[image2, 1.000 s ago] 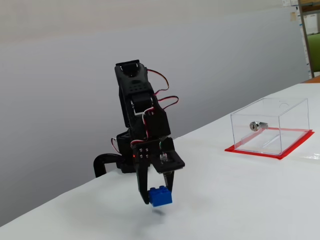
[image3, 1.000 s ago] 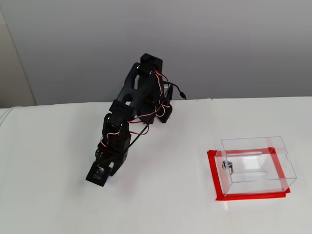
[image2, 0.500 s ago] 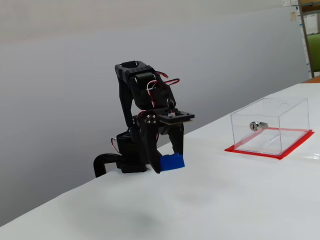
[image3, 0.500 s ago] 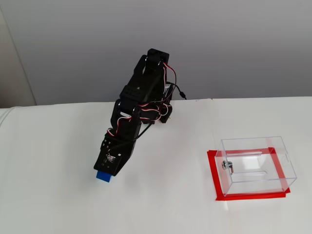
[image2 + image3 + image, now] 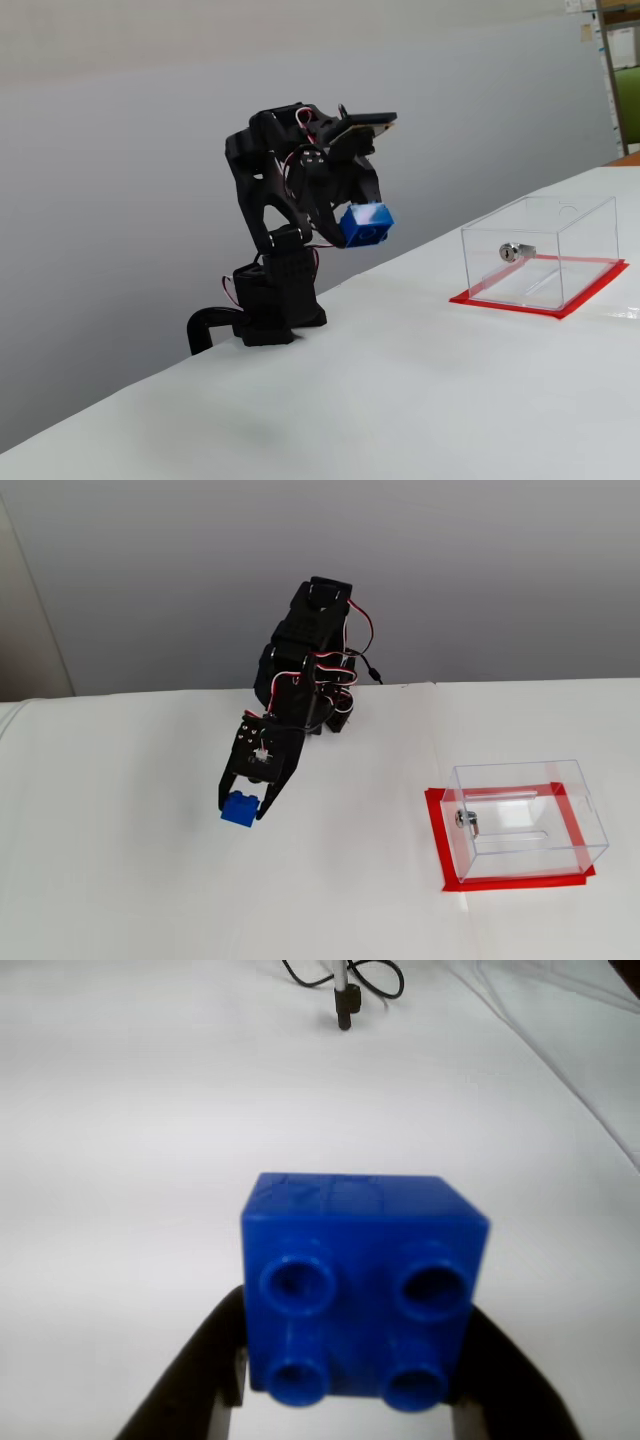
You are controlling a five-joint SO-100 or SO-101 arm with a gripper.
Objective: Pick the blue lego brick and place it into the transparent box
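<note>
- Wrist view: the blue lego brick (image 5: 360, 1285) fills the centre, studs toward the lens, pinched between the two black fingers (image 5: 195, 1380) of the gripper (image 5: 355, 1400). Jaws are closed down to brick width, one on each side wall. Bare white table (image 5: 150, 1110) beyond it, and a dark cable end (image 5: 344, 1005) at the top.
- A fixed view: you've got the brick (image 5: 365, 225) high off the table, held out in front of the folded arm (image 5: 290, 180). The transparent box (image 5: 540, 252) is well off to the right of it, on its red base, silver lock (image 5: 515, 251) on the near wall.
- Another fixed view: the brick (image 5: 238, 809) hangs at the gripper (image 5: 240, 805) tip, well left of the box (image 5: 525, 820). Box is empty.
- Handling, my read: rigid, light, slick plastic. Flat side walls are the right hold; squeeze firm, it won't crush but can twist out.
</note>
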